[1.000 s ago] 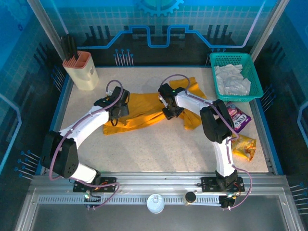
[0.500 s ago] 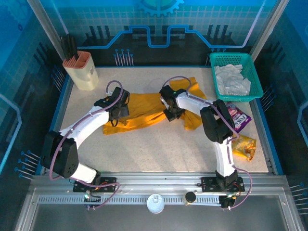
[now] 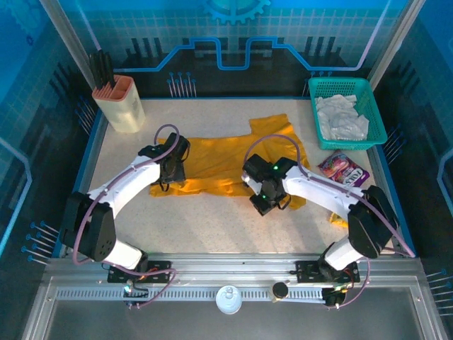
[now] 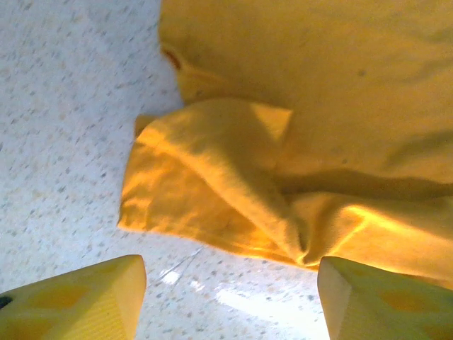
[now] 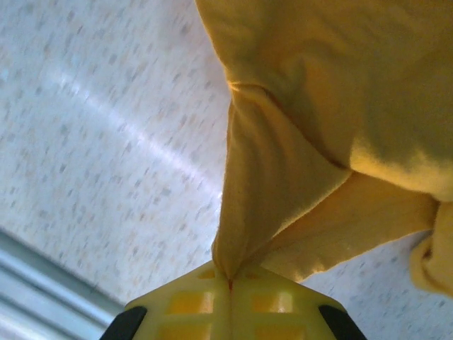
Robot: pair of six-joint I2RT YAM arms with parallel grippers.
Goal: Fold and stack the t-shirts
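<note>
Right wrist view: right gripper (image 5: 230,282) pinches a fold of the orange t-shirt (image 5: 318,85); left wrist view: left gripper (image 4: 230,301) hangs open over its crumpled edge.

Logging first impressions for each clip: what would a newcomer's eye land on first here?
The mustard-orange t-shirt sprawled across the middle of the table catches the eye first, the right claw shut on a pinch of its near edge. The left claw hangs open over its left end; a pale t-shirt lies crumpled in the green basket at far right.
</note>
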